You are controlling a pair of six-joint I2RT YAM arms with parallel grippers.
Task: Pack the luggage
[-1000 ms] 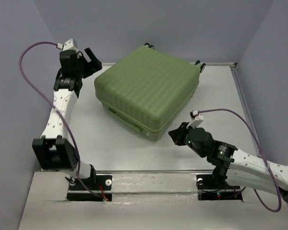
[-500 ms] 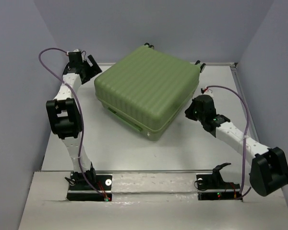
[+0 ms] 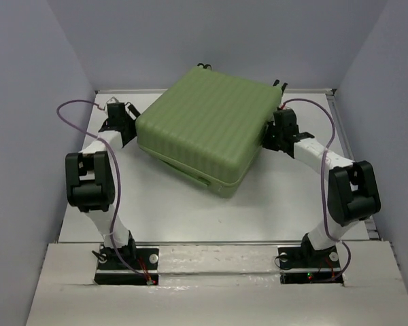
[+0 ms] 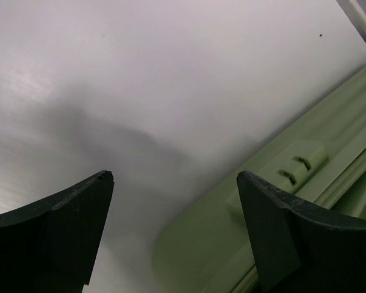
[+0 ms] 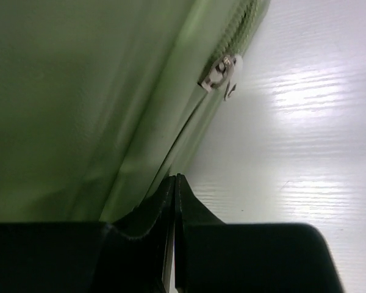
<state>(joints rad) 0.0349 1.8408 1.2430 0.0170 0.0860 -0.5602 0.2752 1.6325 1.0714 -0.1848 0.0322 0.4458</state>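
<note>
While the large light-green ribbed hard-shell suitcase (image 3: 207, 129) lies shut at upper centre of the white table (image 3: 272, 204), the top view hides the fingertips on both sides. Left gripper (image 4: 174, 177): spread, beside the shell. Right gripper (image 5: 174, 183): fingers pressed together at the shell's lower edge, contact unclear.

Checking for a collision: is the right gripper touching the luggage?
Cannot tell. In the right wrist view the shut right gripper ends at the lower edge of the luggage, with no clear gap or press; the top view hides its tip.
</note>
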